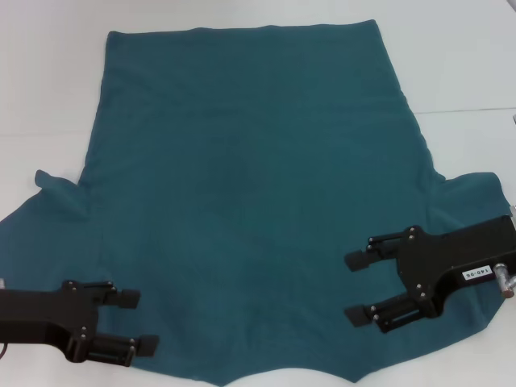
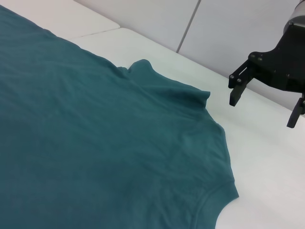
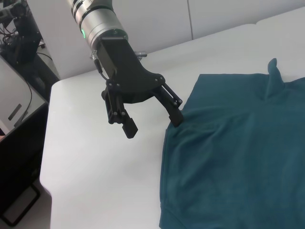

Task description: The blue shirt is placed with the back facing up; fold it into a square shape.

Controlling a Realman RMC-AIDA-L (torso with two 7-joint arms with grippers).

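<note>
Blue shirt (image 1: 242,201) lies flat on white counter (image 1: 48,81), plain side up, hem at far edge, sleeves spread toward robot. Left end effector (image 1: 137,322) hovers over near-left part of shirt, fingers apart, nothing held. Right end effector (image 1: 355,288) over near-right part by sleeve, fingers apart too, empty.

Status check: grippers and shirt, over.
Left gripper open, right gripper open, both over the near shoulders. Blue shirt flat on white table, unfolded. Nothing in the way.
</note>
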